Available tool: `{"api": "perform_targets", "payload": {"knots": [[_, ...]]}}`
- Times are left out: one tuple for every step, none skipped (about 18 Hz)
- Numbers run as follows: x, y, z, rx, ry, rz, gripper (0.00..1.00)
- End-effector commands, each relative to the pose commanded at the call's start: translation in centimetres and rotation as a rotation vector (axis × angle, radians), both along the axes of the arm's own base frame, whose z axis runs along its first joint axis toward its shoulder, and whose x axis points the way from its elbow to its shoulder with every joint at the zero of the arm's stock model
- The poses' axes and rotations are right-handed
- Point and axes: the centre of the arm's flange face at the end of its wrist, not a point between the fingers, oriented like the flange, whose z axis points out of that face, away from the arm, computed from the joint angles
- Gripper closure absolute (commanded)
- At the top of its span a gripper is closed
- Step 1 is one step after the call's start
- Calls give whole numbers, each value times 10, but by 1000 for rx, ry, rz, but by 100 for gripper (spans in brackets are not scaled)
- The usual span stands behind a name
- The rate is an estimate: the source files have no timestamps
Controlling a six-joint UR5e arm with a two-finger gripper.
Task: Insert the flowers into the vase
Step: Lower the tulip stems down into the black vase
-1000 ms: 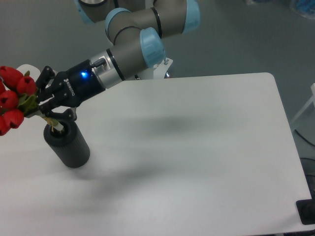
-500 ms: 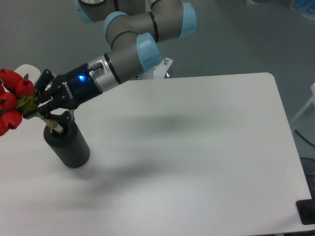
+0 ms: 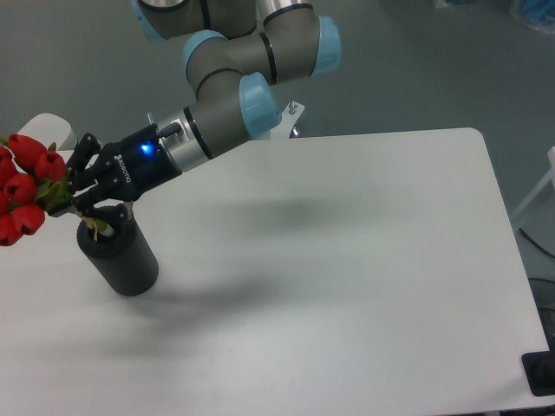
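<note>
Red tulip buds of the flowers [image 3: 26, 195] hang at the left edge of the camera view, with the bunch held at its stems by the end effector [image 3: 80, 198], whose fingers are closed narrow around them. Stem ends reach down and right into the hole of the vase [image 3: 119, 256], which stands upright directly below the end effector, so the bunch's long axis lies tilted, buds up-left, tips at the mouth. Further insertion probably requires travel down along that axis toward upright.

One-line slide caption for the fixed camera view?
Gripper holds red flowers, stems entering the black vase on the white table.
</note>
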Motion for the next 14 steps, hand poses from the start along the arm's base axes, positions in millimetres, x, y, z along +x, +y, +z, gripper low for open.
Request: {"api": "perform_targets", "payload": {"knots": [[0,0,-1,-2,-2,0,86],[-1,1,-6,-7,-6,0,85],[-2,2,-8,-9,-8,0,85],[-2,2,-11,-9,-8,0,84],[-3,3,-14,-9,-8,0,84],[-4,4,-17,-12,-11,0,83],[-4,4,-19,-16,-15,0,83],[-5,5,-22,-18,-17,-1,83],[-5,6,-24,-17,-16,-2,82],[-6,6,-26,-9,-7,-7,81],[-6,7,-29,-6,-3,-10,80],[-6,8,-34,-9,-6,-13,80],[-6,7,-36,-5,-2,-16,80],[-6,7,-38,1,4,-19,79]]}}
